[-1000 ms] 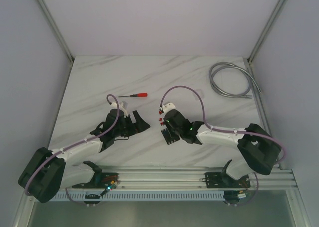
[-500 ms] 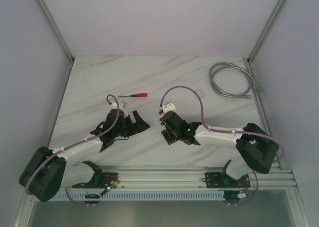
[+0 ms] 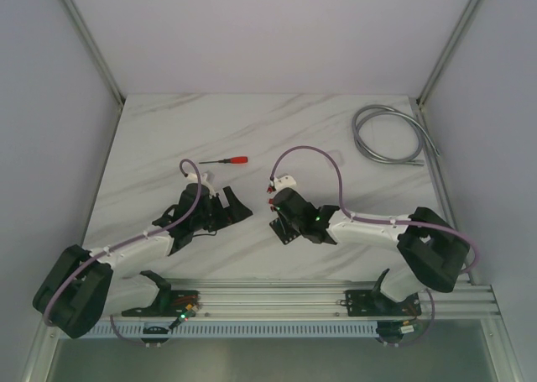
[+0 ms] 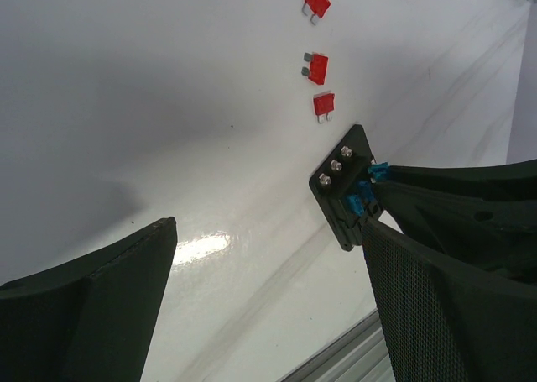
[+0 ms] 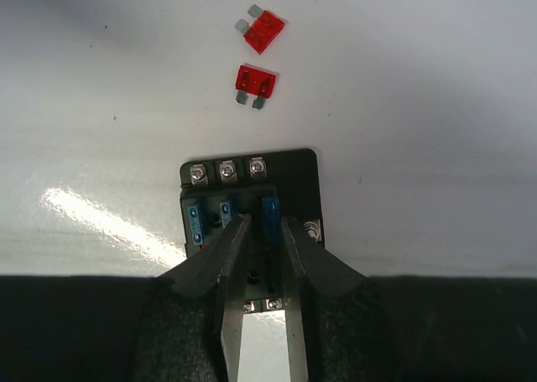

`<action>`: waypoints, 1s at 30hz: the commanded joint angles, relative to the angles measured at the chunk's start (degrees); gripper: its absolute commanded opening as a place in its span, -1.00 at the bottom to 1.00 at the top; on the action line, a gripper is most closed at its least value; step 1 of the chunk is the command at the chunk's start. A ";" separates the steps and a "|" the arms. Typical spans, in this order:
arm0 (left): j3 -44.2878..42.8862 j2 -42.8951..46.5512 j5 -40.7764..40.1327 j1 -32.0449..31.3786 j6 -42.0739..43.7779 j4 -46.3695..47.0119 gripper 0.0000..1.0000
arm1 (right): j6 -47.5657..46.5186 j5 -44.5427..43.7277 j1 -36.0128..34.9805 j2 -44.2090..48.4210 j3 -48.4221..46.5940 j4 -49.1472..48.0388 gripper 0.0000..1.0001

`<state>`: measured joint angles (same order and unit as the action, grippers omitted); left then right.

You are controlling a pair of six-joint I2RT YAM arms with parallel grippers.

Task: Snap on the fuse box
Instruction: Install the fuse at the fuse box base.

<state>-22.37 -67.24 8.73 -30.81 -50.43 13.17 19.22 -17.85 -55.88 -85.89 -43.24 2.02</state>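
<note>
The fuse box [image 5: 289, 168] is a small black square block lying flat on the white table, with three screws along its far edge and blue fuses [image 5: 195, 222] standing in its slots. My right gripper [image 5: 267, 227] hovers right over it, open by a narrow gap. One blue fuse [image 5: 271, 216] stands in the box between the tips, against the right finger and apart from the left one. From above, the right gripper [image 3: 282, 222] covers only part of the box. My left gripper [image 4: 268, 231] is wide open and holds nothing, just left of the fuse box [image 4: 340, 185].
Loose red fuses [image 5: 263, 31] [image 5: 255, 81] lie just beyond the box. A red-handled screwdriver [image 3: 225, 160] lies behind the left arm. A coiled grey cable [image 3: 388, 134] sits at the back right. A metal rail [image 3: 319, 298] runs along the near edge.
The right gripper's jaws have parted slightly over the fuse box, and the right arm has shifted a little to the left. The left arm has not moved.
</note>
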 commanded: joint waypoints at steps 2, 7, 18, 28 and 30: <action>-0.49 -0.49 0.49 0.26 -0.24 -0.71 1.00 | 0.88 0.00 -0.40 1.66 -1.01 0.25 -0.40; -0.40 -0.45 0.70 0.24 -0.25 -0.70 1.00 | 0.07 1.03 -0.30 2.28 -1.37 0.52 -0.40; -0.07 -0.09 0.85 0.31 -0.15 -0.69 1.00 | -1.18 4.56 1.37 3.40 -2.01 0.88 -0.45; -0.15 -0.41 1.10 0.27 -0.11 -0.74 1.00 | -1.84 9.00 3.05 1.92 -2.32 2.15 -0.57; -0.22 -0.51 1.18 0.25 -0.17 -0.61 1.00 | -1.75 8.95 3.05 1.89 -2.37 2.11 -0.57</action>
<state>-22.37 -67.35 9.15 -30.81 -50.52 13.17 17.96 -10.50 -52.86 -83.72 -43.59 3.38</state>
